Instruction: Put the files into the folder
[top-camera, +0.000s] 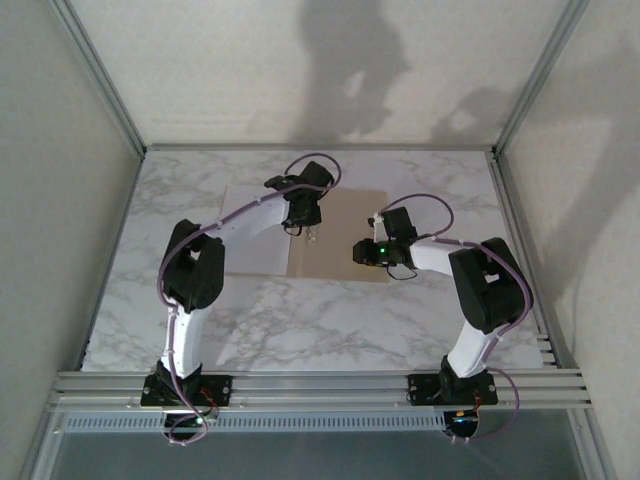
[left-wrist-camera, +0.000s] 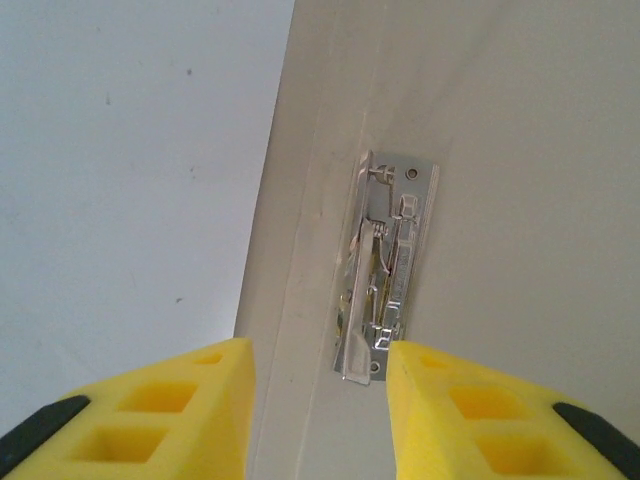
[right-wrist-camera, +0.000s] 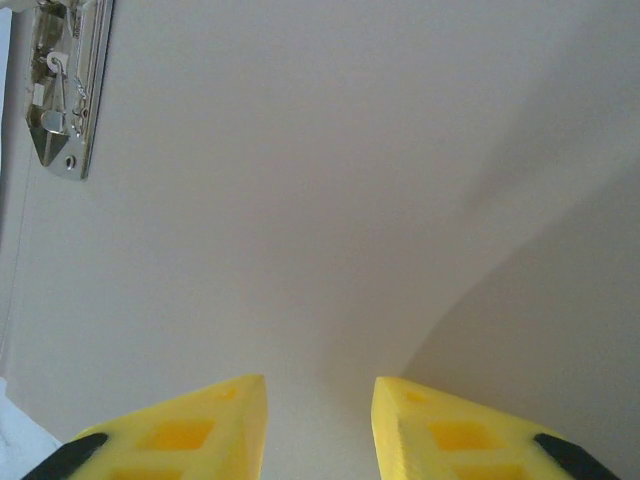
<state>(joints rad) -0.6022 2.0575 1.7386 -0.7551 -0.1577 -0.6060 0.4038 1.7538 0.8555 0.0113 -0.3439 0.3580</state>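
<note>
Left gripper (left-wrist-camera: 320, 360) parted above folder (left-wrist-camera: 500, 150) clip (left-wrist-camera: 385, 270); files (left-wrist-camera: 120, 150) beside

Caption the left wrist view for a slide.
Left gripper open over the metal clip on the folder, white files alongside.

Lab enclosure, aluminium frame (top-camera: 320, 385), white walls (top-camera: 60, 150), marble tabletop (top-camera: 300, 320)

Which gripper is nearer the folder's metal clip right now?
Left. The left gripper hangs right at the clip; the right gripper is over the folder, farther along its plain panel.
</note>
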